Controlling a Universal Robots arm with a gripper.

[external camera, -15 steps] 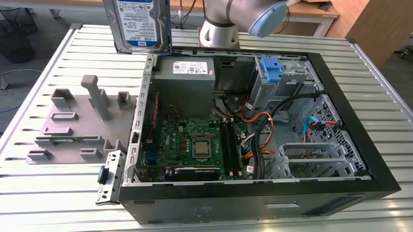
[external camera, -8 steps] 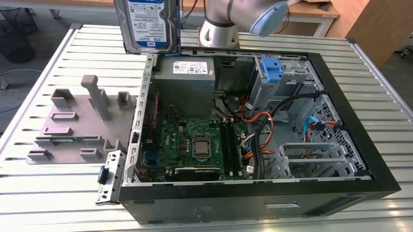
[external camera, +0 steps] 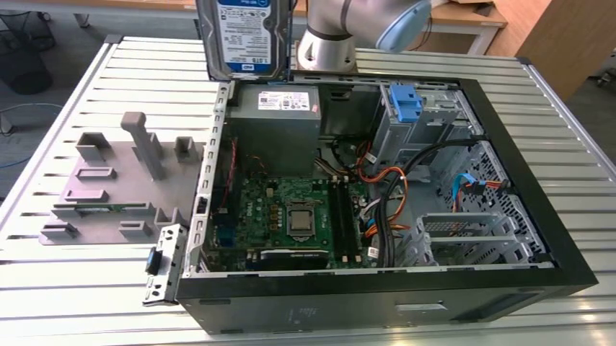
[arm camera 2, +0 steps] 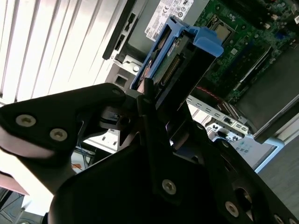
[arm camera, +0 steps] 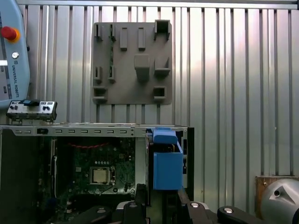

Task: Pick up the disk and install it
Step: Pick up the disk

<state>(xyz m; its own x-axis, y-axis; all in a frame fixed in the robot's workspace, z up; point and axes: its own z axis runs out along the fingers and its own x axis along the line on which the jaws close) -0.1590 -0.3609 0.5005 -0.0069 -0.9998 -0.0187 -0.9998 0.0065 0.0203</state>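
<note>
Disk: held upright, long axis vertical, over computer case's far corner, exterior view's left.
Claw: closed on the Disk's end.
Drive cage: lies to exterior view's right of Disk.

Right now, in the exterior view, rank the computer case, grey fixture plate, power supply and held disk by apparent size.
1. computer case
2. grey fixture plate
3. power supply and disk: unsure; the disk is raised and cut by the frame edge.
</note>
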